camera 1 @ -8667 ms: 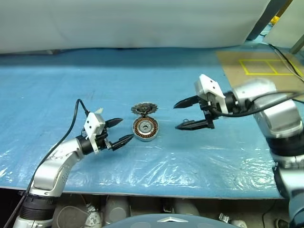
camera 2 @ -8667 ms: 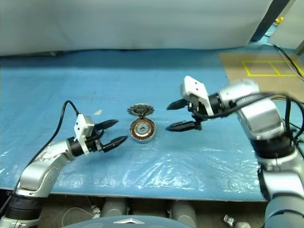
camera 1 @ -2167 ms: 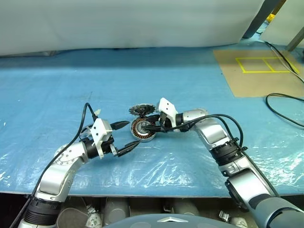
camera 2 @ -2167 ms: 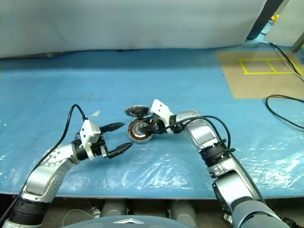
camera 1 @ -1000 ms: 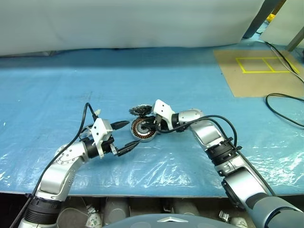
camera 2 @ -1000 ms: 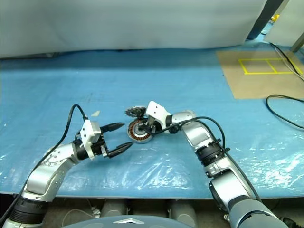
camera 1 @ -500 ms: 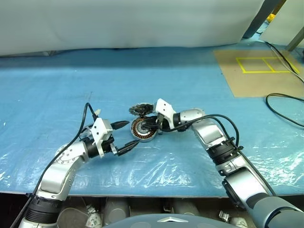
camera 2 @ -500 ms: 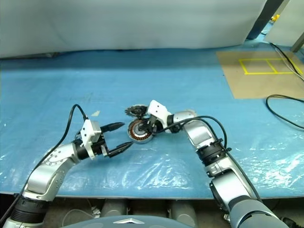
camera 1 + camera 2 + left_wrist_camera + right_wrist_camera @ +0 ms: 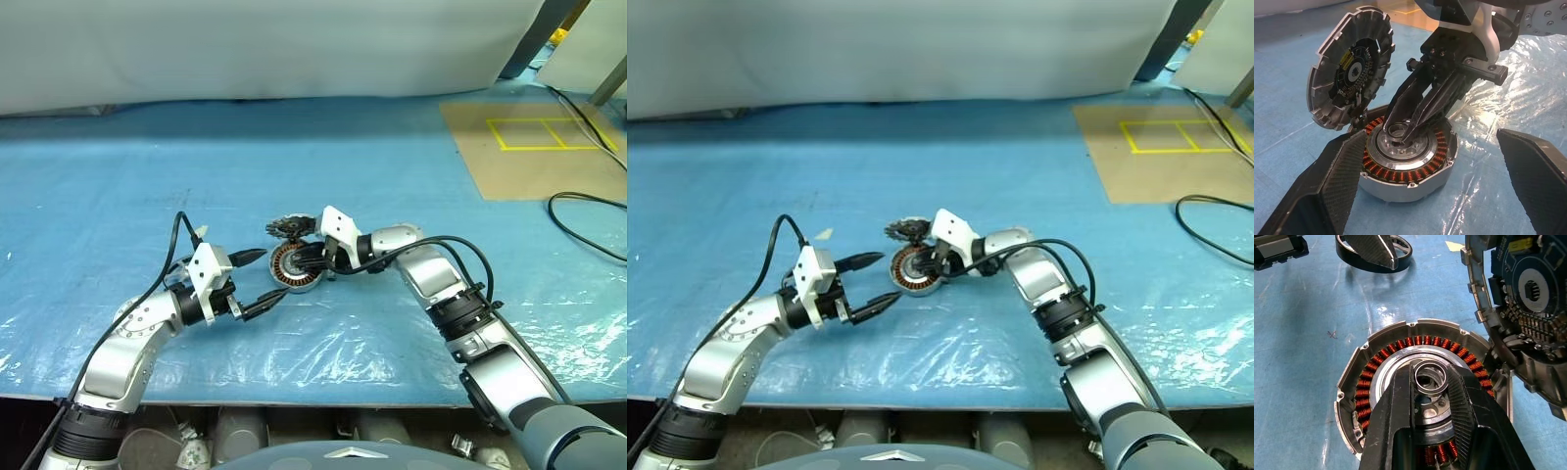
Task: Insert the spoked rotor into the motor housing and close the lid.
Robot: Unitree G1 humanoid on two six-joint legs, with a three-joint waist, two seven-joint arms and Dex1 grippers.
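The motor housing [image 9: 300, 268], a grey puck with copper windings, lies on the blue sheet. The lid, a toothed disc, stands on edge against its far side. My right gripper [image 9: 1429, 370] reaches in from the right. Its two black fingers are closed on a small silver ring [image 9: 1397, 130] at the housing's centre hub. My left gripper [image 9: 275, 273] stands open at the housing's left side, both fingers pointing at it and neither touching it.
A crinkled blue plastic sheet [image 9: 147, 157] covers the table to its front edge. At the back right lies brown cardboard with a yellow taped rectangle [image 9: 534, 137]. A black cable [image 9: 588, 220] loops at the right. A white curtain hangs behind.
Early on my right gripper hung open in the air to the right of the housing. It has since come down and closed at the hub. My left gripper has not moved in the last second.
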